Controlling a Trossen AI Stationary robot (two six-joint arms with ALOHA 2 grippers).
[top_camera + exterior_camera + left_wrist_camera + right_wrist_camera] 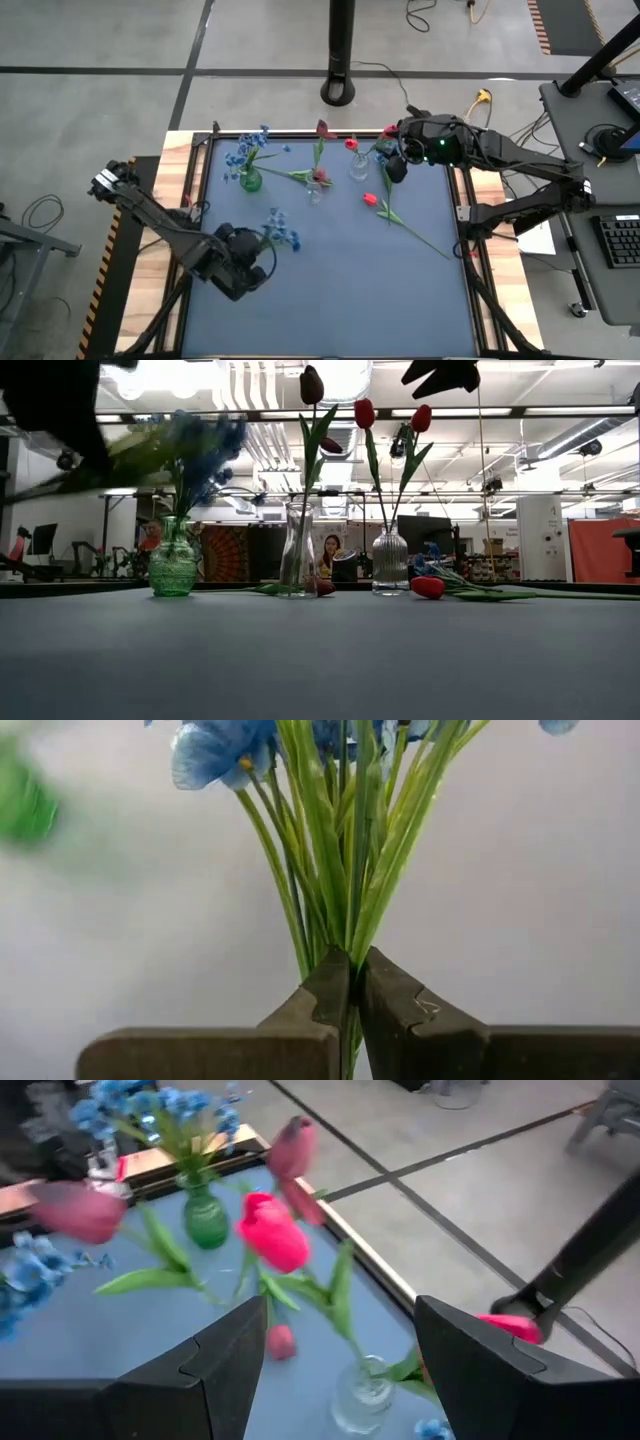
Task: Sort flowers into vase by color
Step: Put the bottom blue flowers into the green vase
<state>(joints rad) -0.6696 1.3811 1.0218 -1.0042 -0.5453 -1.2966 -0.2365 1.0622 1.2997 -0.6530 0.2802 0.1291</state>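
Seen from above, where the dark mat (330, 270) fills the table, the items run as follows. Left gripper (262, 243), at about 8 o'clock from the mat's centre: clenched on the stems of a blue flower bunch (281, 229). Green vase (250, 180), toward 10 o'clock, holding blue flowers (247, 150). Middle clear vase (316, 190), near 12 o'clock, with a dark red tulip (324, 130). Ribbed clear vase (359, 167), just past 12 o'clock, with red tulips (351, 143). Right gripper (392, 152), at about 1 o'clock, beside that vase, fingers spread and empty. One loose red tulip (369, 200) lies on the mat at 2 o'clock, its stem trailing toward 4 o'clock.

Low view: green vase (173, 568), middle clear vase (297, 550) and ribbed vase (390, 573) stand in a row; the loose tulip's bud (427, 587) rests on the mat beside the ribbed vase (a person sits in the room beyond).

Left wrist view: both fingers (320, 995) pressed together on the green stems (340, 850).

Right wrist view: fingers (230, 1360) wide apart, a red tulip (272, 1235) and the ribbed vase (362, 1395) between them, not touched.
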